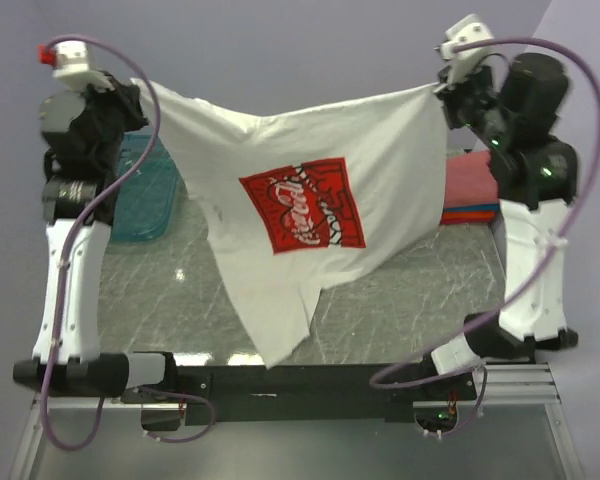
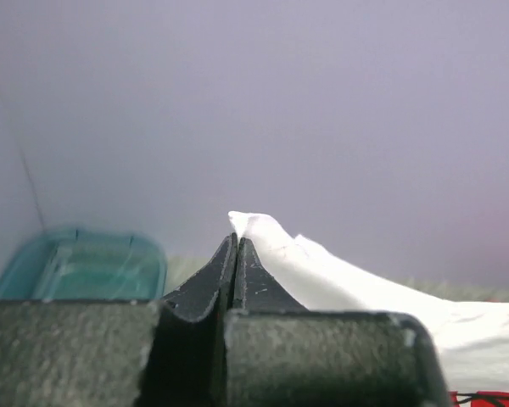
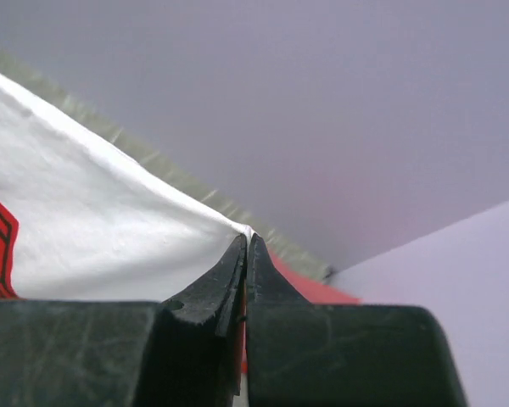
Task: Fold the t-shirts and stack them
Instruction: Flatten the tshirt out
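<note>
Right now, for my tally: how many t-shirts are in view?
4: white tee stretched between left gripper and right gripper; coral-red tee, orange tee, blue tee stacked far right; others possibly hidden.

Matt white cloth tee (image 1: pixel 310 170)

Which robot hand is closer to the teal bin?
Left. The left gripper holds one corner of the white tee up close to the teal bin; the right gripper holds the other corner, far across.
</note>
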Action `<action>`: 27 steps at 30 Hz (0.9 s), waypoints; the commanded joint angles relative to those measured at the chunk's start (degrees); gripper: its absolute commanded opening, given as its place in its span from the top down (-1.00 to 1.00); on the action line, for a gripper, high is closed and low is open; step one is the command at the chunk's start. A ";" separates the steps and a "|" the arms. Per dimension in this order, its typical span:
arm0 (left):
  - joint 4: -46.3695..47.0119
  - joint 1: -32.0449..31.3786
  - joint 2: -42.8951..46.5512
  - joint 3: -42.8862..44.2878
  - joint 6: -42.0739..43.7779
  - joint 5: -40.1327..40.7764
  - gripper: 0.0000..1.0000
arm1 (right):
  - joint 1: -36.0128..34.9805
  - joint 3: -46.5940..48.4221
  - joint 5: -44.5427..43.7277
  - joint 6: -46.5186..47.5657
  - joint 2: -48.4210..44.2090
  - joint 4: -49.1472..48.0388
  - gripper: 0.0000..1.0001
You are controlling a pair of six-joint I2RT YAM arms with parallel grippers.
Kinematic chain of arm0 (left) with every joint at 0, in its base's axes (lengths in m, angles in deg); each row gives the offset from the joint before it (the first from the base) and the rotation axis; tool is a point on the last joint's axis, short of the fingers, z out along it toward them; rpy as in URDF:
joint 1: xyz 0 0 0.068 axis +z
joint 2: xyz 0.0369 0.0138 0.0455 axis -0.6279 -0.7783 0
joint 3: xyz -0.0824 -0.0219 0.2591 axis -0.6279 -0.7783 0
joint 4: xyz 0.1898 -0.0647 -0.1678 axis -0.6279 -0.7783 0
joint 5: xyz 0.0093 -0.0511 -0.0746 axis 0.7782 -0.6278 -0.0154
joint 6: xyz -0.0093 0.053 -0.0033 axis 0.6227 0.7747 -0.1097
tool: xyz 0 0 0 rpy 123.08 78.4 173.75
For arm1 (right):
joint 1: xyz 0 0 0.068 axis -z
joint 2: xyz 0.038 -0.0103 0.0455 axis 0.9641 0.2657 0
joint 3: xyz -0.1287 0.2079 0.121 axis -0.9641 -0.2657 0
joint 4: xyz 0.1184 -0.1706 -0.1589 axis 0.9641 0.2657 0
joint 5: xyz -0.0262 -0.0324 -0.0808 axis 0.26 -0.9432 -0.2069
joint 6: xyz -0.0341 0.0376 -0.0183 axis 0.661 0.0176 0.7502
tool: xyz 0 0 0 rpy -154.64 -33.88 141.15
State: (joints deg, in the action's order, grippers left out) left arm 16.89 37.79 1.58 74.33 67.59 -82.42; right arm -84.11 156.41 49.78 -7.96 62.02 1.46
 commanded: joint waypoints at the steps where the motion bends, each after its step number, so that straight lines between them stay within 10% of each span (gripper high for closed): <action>1: 7.00 0.14 8.29 0.85 -4.12 -0.84 0.99 | 0.38 4.63 -2.81 0.81 -5.78 2.22 1.00; 27: 7.89 0.14 20.98 17.83 -10.63 -0.84 0.99 | 0.38 2.80 -11.08 3.10 -27.16 -7.45 1.00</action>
State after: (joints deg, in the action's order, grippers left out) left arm 24.04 37.79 25.03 92.78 57.52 -83.49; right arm -84.07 160.30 41.04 -5.97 33.35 -2.91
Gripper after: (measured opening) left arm 0.012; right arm 0.009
